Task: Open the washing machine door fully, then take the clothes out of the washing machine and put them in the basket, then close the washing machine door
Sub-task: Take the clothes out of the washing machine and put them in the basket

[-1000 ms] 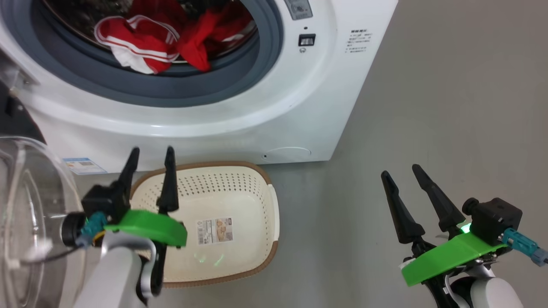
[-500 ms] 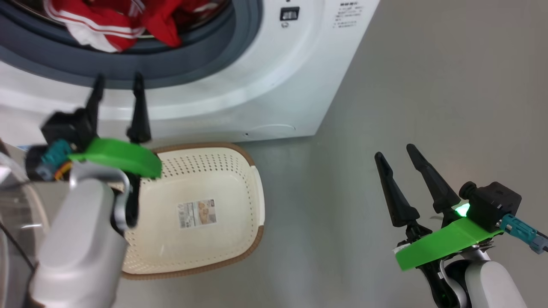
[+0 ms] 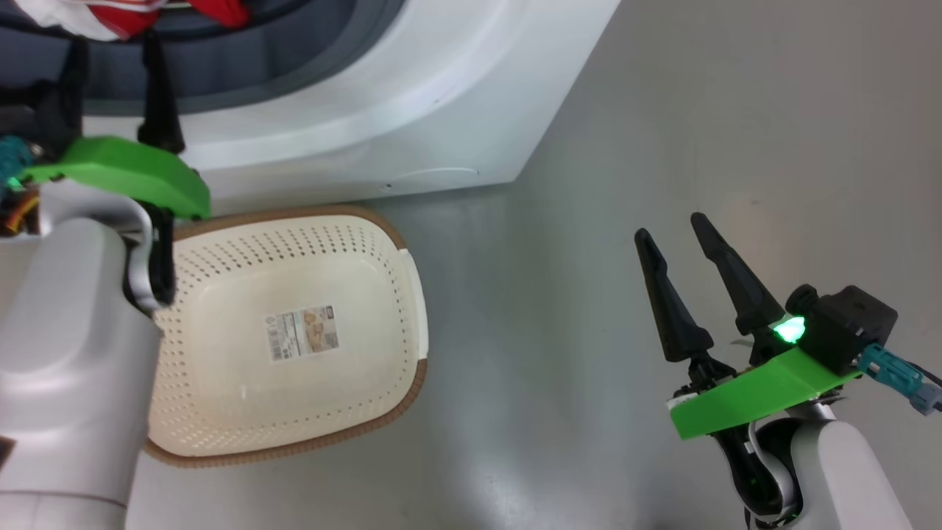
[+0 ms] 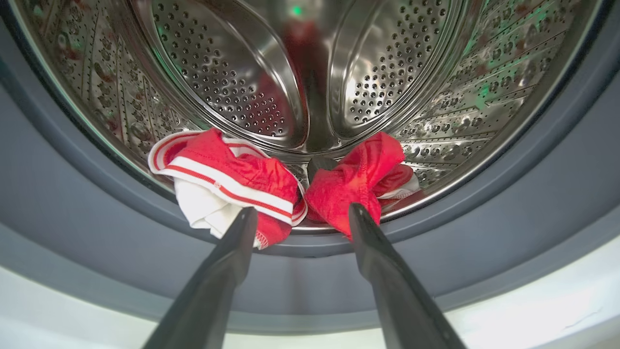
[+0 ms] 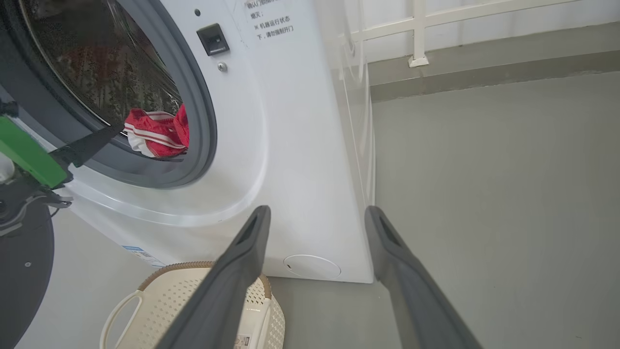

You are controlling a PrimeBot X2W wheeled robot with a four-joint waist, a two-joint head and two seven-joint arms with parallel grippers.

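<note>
Upper left of the head view: left gripper (image 3: 114, 44), fingers spread wide, nothing between them, tips at the grey rubber ring (image 4: 72, 203) of the washing machine (image 3: 412, 96). Just past those tips in the left wrist view: red clothes (image 4: 227, 179) with white stripes, in two lumps at the front lip of the steel drum (image 4: 232, 72); contact with the fingers unclear. Left of centre, on the floor (image 3: 589, 368) just before the machine: cream basket (image 3: 353, 243), paper label (image 3: 303, 333) on its bottom. Lower right: right gripper (image 3: 670, 226), equally wide, holding nothing, above grey floor.
</note>
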